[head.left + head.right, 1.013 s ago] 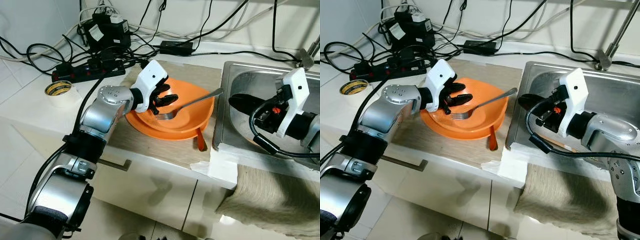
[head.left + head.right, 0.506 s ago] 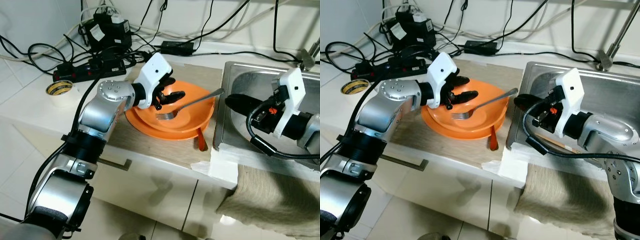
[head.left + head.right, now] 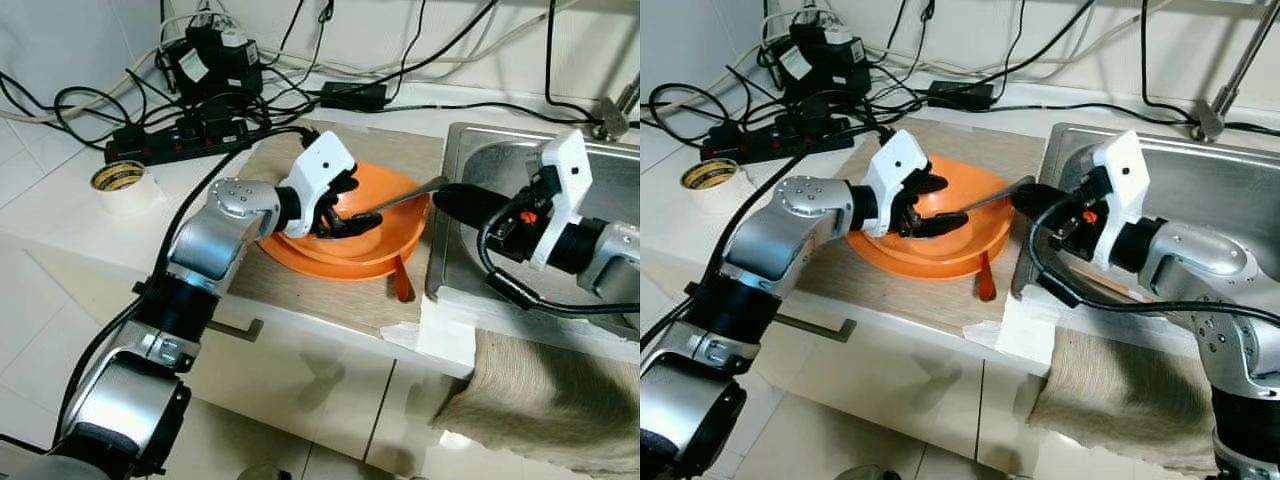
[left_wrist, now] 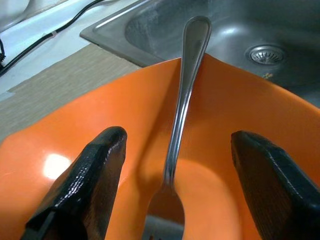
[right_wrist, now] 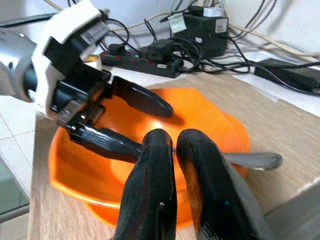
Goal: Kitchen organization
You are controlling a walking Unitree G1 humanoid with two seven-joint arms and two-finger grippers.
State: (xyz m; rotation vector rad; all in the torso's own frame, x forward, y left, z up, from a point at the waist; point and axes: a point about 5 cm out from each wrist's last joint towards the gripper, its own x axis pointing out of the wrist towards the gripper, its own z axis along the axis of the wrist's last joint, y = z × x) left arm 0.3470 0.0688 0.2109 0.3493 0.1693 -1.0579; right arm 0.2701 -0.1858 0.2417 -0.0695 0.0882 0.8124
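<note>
We see the left gripper (image 4: 172, 165) inside the orange bowl (image 3: 380, 235) on the bench (image 3: 60, 215), its jaws spread wide on either side of the fork (image 4: 187, 85), which lies in the bowl with its handle over the rim toward the sink (image 3: 500, 160). The right gripper (image 3: 455, 200) hovers at the sink's edge near the fork handle, jaws pressed together and holding nothing.

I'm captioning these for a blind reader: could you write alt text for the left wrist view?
A metal fork lies in an orange plate, between the left gripper's two open black fingers. Its handle points toward a steel sink beyond the plate's rim.
</note>
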